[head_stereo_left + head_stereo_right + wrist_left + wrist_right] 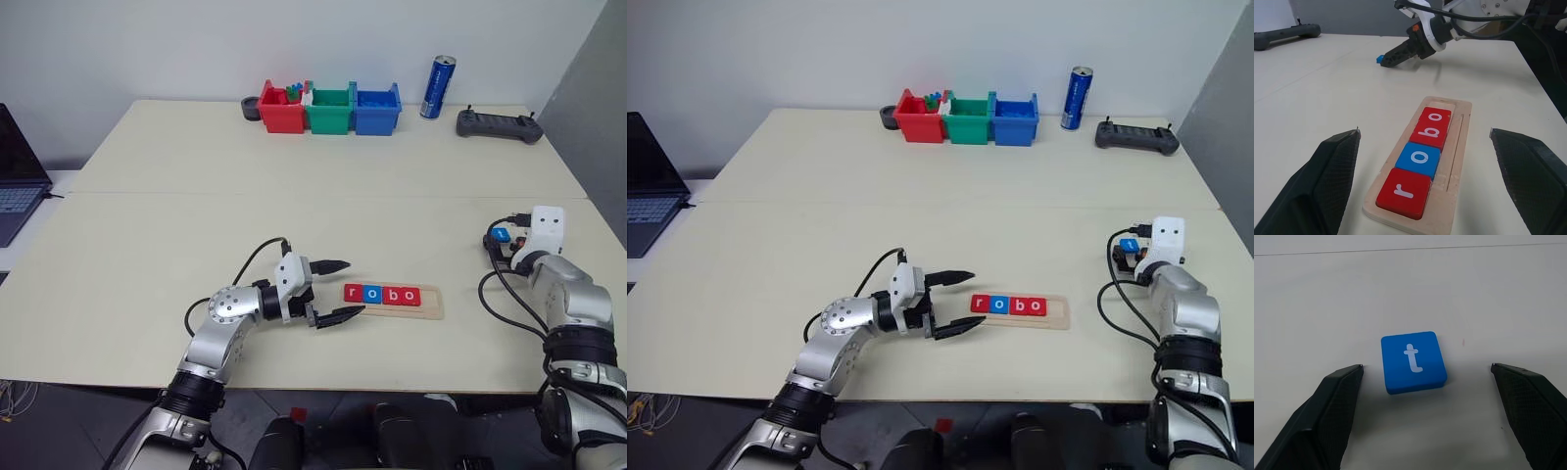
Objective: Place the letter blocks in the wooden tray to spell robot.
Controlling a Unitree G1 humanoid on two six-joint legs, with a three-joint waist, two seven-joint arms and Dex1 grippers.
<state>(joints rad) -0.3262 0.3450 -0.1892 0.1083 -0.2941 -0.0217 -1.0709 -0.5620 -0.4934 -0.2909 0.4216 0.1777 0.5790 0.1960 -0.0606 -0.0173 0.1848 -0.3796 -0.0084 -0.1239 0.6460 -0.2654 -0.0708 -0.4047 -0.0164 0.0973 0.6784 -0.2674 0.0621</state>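
Four letter blocks (1420, 164), flat squares with rounded corners and white lowercase letters, lie in the wooden tray (1459, 161) reading r, o, b, o: red, blue, red, red. Near-centre of the table (294, 196), the tray's right end slot is bare. Left gripper (335, 291) gapes wide just left of the tray. Fifth block, blue t (1413, 361), lies flat on the table's right side between the spread fingers of the right gripper (1425, 374), untouched

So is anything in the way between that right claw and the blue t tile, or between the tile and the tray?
Nothing visible. The blue t tile lies flat on bare table between the open right gripper's fingers. The stretch of table to the wooden tray's free end slot shows nothing on it.
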